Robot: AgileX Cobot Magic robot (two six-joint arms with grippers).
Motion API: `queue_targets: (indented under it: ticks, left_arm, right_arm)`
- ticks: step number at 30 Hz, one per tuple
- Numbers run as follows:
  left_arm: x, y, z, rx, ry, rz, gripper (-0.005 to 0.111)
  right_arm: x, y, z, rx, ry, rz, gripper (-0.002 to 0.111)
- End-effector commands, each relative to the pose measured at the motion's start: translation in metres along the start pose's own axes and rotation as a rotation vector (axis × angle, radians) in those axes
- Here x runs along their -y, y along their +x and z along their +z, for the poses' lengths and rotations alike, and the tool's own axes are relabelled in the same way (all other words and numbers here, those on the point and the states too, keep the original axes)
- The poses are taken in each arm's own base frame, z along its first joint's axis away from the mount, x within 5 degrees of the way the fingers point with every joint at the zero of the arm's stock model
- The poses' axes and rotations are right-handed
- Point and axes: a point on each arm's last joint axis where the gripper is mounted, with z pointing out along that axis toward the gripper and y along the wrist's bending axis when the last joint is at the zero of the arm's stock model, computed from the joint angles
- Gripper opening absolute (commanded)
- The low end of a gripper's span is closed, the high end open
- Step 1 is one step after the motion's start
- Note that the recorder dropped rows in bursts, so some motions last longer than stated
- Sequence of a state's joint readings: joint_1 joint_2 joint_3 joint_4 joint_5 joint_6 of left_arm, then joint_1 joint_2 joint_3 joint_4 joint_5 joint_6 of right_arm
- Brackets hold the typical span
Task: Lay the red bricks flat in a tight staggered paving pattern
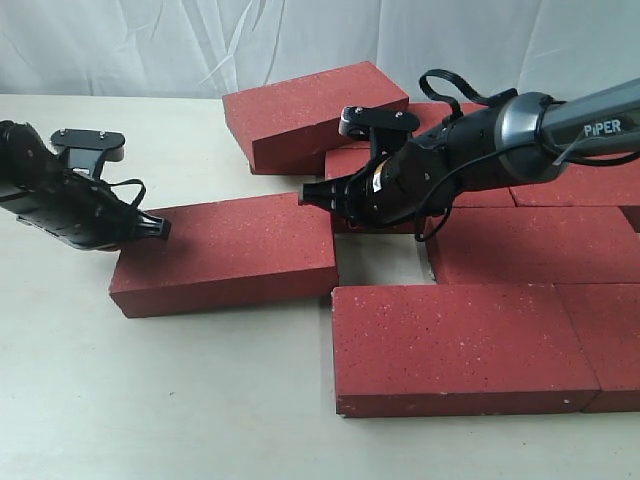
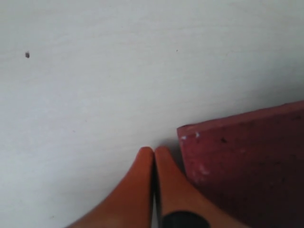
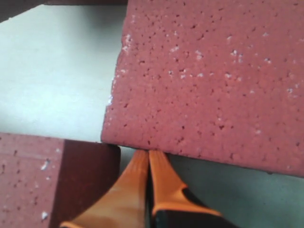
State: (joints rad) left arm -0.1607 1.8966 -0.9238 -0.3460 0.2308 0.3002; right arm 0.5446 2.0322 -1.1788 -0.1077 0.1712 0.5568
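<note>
— At the left gripper [image 1: 160, 229], how do things stand?

— Clenched. Its orange fingertips [image 2: 142, 166] are pressed together with nothing between them. They sit just beside a corner of the loose brick [image 1: 230, 255]. Whether they touch it, I cannot tell.

— And the right gripper [image 1: 308, 194]?

— Closed tight and empty as well. In the right wrist view its fingertips [image 3: 137, 164] are at the near edge of a back brick, just beside the loose brick's other end. So the loose brick lies flat on the table [image 1: 150, 400] between the two grippers, skewed a little against the others.

— Where are the others?

— Off to the right. The front brick [image 1: 460, 345] lies flat nearest the camera, with the front-right brick [image 1: 612, 340] tight against its end. Behind them the middle brick [image 1: 535, 245] also lies flat. A small patch of bare table shows between it, the front brick and the loose brick. Further back, the back bricks [image 1: 585, 190] run under the right arm [image 1: 580, 125] and are partly hidden by it.

— Is anything not flat?

— One tilted brick [image 1: 315, 105] at the very back, its right end seemingly raised on a neighbour. A white cloth [image 1: 150, 40] hangs behind everything.
</note>
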Motion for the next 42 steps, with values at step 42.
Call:
queue_targets:
  ticks: [42]
  left_arm:
    - [0.003,-0.011,-0.006,0.051,0.008,-0.001,0.0]
  right_arm:
    - [0.007,-0.005,-0.001,0.01,0.014,-0.012,-0.001]
